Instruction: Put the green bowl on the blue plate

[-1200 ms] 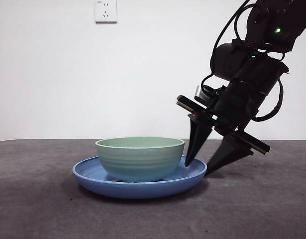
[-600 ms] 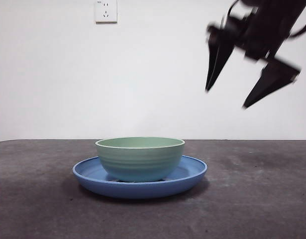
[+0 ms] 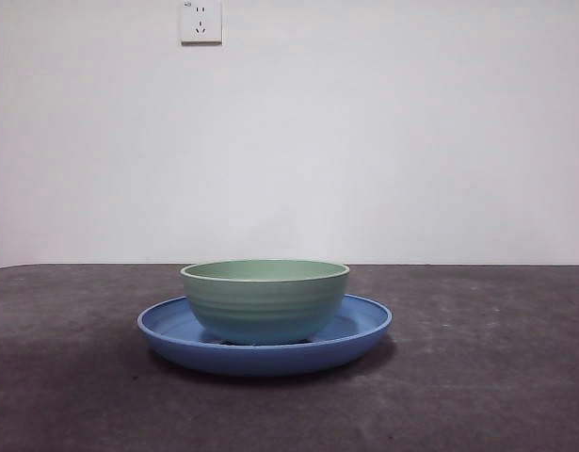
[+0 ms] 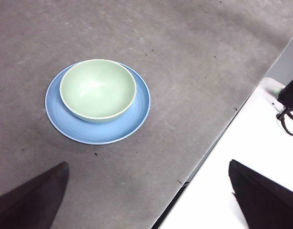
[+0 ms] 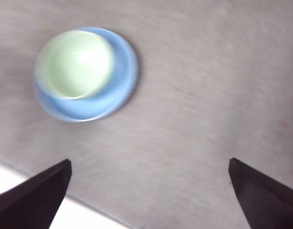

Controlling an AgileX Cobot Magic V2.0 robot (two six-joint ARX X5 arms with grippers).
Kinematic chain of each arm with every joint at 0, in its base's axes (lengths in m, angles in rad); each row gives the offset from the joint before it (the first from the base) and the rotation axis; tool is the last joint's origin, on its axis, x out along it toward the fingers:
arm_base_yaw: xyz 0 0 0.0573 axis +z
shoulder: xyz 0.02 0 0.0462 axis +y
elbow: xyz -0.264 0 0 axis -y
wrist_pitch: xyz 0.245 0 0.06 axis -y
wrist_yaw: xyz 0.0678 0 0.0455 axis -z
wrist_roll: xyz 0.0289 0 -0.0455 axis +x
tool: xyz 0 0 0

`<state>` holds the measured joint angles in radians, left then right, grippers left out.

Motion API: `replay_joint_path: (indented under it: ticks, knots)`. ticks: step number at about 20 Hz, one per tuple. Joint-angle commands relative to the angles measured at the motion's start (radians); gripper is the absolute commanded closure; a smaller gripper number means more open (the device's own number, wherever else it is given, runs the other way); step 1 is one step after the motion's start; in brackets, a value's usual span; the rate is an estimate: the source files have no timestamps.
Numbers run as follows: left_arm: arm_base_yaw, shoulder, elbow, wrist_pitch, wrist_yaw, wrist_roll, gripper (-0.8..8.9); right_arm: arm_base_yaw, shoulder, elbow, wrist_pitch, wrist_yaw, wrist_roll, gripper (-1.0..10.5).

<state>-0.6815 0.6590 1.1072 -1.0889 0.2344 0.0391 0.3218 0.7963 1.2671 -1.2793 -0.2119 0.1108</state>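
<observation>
The grey tabletop carries the blue plate, and the green bowl is seated upright on it. The left end effector and right end effector are held high above, both spread wide and holding nothing.

even, soft light and a sharp front view; the right wrist view is motion-blurred, smearing the blue plate.
</observation>
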Motion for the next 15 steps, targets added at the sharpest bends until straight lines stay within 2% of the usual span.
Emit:
replay_joint_path:
  ticks: [1, 5, 15]
  knots:
    - [-0.008, 0.006, 0.01, 0.012, 0.002, 0.001, 2.15, 0.011, -0.09, 0.004, 0.007, -0.06, -0.035, 3.3]
    - [-0.008, 0.006, 0.01, 0.013, 0.002, 0.002, 2.16, 0.011, -0.231, -0.011, -0.009, -0.129, -0.032, 3.4]
    - [-0.008, 0.006, 0.01, 0.013, 0.002, 0.001, 2.26, 0.011, -0.262, -0.011, -0.044, -0.129, -0.034, 3.4]
